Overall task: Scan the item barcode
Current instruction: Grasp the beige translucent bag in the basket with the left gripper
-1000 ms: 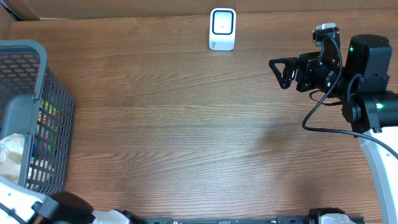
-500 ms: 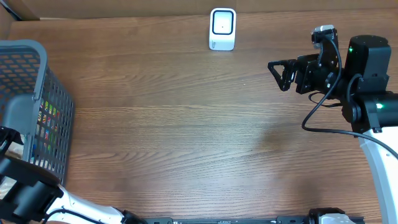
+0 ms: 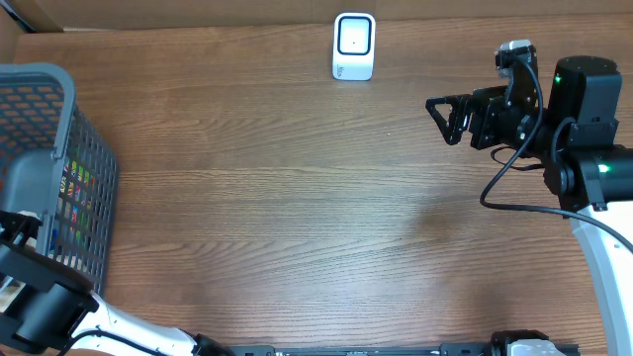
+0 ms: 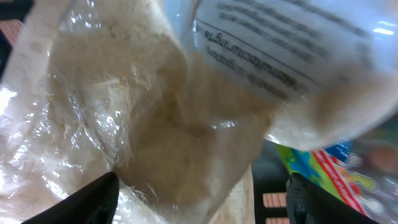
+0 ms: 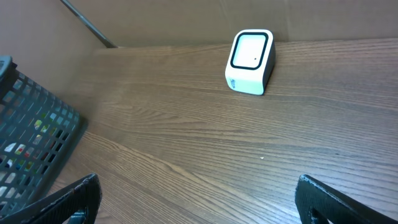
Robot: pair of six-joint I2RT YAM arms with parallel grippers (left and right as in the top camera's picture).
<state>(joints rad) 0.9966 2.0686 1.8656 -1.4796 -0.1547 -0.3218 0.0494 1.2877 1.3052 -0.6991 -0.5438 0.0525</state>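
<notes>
**Clear bag sits between the left fingers, down in the basket**

The bag [image 4: 155,124] is see-through and crinkly, with pale tan stuff inside; it fills almost all of the left wrist view, and its edges are cut off on every side. A white label [image 4: 292,56] lies on its top right part; it has rows of dark writing, but they are too blurry to read, and I cannot tell if a barcode is on it. The left gripper [image 4: 202,199] has its two fingers spread wide, one at each bottom corner of that view, with the bag between them; I cannot tell if they touch it. Just beside the bag, low on the right, is a bright packet [image 4: 329,168] in blue, red and green; its print is too blurry to read.

From above, the grey basket [image 3: 89,198] stands at the left edge of the brown table [image 3: 297,198], partly cut off; the left arm reaches in at its near corner and hides the bag.

The white scanner [image 3: 354,45] stands at the far edge of the table, well apart from the basket; its dark-rimmed window is blank. The right gripper [image 3: 442,117] hangs over the right side with its fingers wide apart and nothing between them.
</notes>
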